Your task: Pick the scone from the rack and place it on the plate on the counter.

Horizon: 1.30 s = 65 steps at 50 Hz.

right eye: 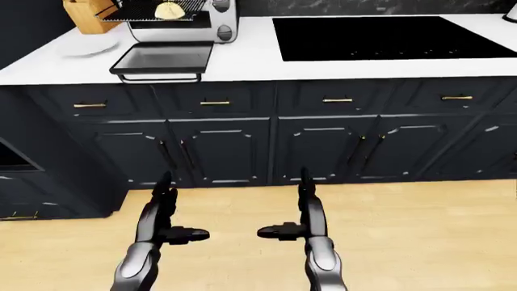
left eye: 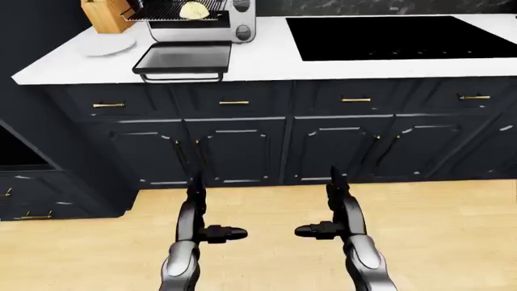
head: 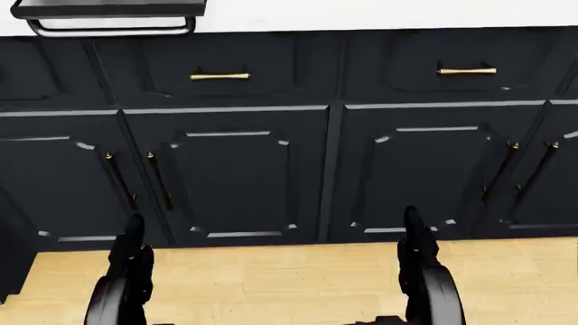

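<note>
A pale scone lies on the pulled-out wire rack of a silver toaster oven at the top left of the left-eye view. The oven's door hangs open over the white counter. A white plate sits on the counter left of the oven. My left hand and right hand are low in the view over the wooden floor, fingers open and empty, far below the counter.
A wooden knife block stands beside the oven at the top left. A black cooktop is set in the counter to the right. Dark cabinet doors and drawers with brass handles run below. A dark appliance stands at the left.
</note>
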{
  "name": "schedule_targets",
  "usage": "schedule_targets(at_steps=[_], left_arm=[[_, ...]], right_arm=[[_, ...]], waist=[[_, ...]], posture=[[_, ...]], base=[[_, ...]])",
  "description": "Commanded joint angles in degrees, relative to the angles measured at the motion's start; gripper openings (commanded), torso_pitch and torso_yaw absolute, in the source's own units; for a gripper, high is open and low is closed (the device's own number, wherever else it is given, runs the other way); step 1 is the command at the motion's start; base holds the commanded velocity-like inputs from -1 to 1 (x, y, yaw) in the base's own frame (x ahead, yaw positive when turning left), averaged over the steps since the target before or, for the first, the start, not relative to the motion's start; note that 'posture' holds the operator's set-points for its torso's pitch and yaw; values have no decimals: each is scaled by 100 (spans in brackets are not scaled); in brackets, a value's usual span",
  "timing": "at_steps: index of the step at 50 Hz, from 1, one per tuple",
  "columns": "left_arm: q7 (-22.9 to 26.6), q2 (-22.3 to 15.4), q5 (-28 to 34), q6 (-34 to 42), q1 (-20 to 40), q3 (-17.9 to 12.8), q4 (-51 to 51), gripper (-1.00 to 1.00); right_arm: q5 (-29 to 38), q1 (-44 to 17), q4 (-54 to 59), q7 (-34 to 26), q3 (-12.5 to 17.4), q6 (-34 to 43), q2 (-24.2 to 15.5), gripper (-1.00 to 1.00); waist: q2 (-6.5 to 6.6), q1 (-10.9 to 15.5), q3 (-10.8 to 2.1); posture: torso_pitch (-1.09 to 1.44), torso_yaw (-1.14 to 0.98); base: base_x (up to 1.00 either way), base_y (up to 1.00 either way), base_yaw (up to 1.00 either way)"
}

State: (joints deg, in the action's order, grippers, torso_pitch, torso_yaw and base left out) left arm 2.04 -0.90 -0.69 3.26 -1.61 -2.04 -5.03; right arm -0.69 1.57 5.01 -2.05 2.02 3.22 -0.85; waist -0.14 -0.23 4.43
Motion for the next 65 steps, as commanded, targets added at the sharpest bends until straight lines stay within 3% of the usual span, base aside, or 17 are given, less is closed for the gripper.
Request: schedule_targets(at_steps=[1, 3, 5, 7, 13, 25, 26, 30, 35, 38, 46, 50, 52, 54, 60, 62, 65], left_arm=[[122, -112, -55, 98, 178, -31, 984, 100], [141, -130, -42, 383, 314, -84, 1219, 100], [187, -167, 22, 650, 489, -83, 1450, 100], [201, -193, 37, 926, 680, -128, 1620, 100], [361, -409, 145, 2142, 1313, -277, 2658, 100], [461, -1075, 86, 3512, 3119, -701, 3147, 100], [416, -1150, 50, 3596, 3254, -792, 3184, 100], [411, -1359, -35, 3850, 3541, -820, 3243, 100], [326, -1440, -98, 4115, 3954, -795, 3395, 100], [303, -1605, -151, 4269, 4219, -892, 3412, 100], [230, -1905, -279, 4311, 4839, -944, 3108, 100], [224, -2023, -301, 4316, 5036, -927, 3013, 100], [198, -2057, -313, 4320, 5090, -954, 3001, 100], [190, -2094, -328, 4307, 5081, -981, 3002, 100], [52, -2137, -433, 4353, 5072, -1053, 3154, 100], [21, -2184, -477, 4404, 5076, -1080, 3201, 100], [-31, -2210, -522, 4445, 5080, -1091, 3269, 100]], right_arm=[[-47, -459, -864, 91, 35, 86, -30, 100], [-73, -611, -1041, 92, 31, 319, -46, 100], [-107, -677, -1240, 90, 36, 492, -55, 100], [-104, -702, -1407, 107, 44, 609, -66, 100], [-131, -907, -2289, 95, 114, 1295, -151, 100], [-368, -2725, -3076, 85, 454, 2904, -653, 100], [-383, -2834, -3084, 103, 466, 2925, -682, 100], [-467, -3169, -3040, 166, 510, 2999, -780, 100], [-617, -3560, -3136, 292, 572, 3242, -902, 100], [-688, -3622, -3227, 336, 595, 3313, -969, 100], [-866, -4287, -3003, 405, 666, 3450, -1221, 100], [-907, -4555, -2892, 426, 616, 3456, -1266, 100], [-927, -4624, -2897, 429, 630, 3485, -1289, 100], [-958, -4650, -2937, 419, 647, 3523, -1319, 100], [-1005, -4638, -3059, 446, 659, 3611, -1349, 100], [-999, -4632, -3075, 437, 647, 3619, -1358, 100], [-1004, -4674, -3112, 452, 657, 3680, -1380, 100]], waist=[[-45, -12, -5], [-4, 69, -377], [-46, 48, -130], [-30, 65, -394], [-13, 70, -508], [9, 50, -511], [35, 41, -603], [38, 4, -434], [340, -38, -355], [364, -43, -341], [79, -2, -319], [-231, 60, -352], [-105, 43, -334], [-248, 48, -331], [-53, 13, -262], [129, -19, -250], [554, -95, -441]], posture=[[0, 0], [0, 0], [0, 0], [0, 0], [0, 0], [0, 0], [0, 0], [0, 0], [0, 0], [0, 0], [0, 0], [0, 0], [0, 0], [0, 0], [0, 0], [0, 0], [0, 0]], base=[[0, 0, 0], [0, 0, 0], [0, 0, 0], [0, 0, 0], [0, 0, 0], [0, 0, 0], [0, 6, 0], [7, 16, 0], [10, 20, 0], [10, 20, 0], [10, 20, 0], [10, 20, 0], [11, 20, 0], [10, 20, 0], [10, 20, 0], [10, 20, 0], [10, 20, 0]])
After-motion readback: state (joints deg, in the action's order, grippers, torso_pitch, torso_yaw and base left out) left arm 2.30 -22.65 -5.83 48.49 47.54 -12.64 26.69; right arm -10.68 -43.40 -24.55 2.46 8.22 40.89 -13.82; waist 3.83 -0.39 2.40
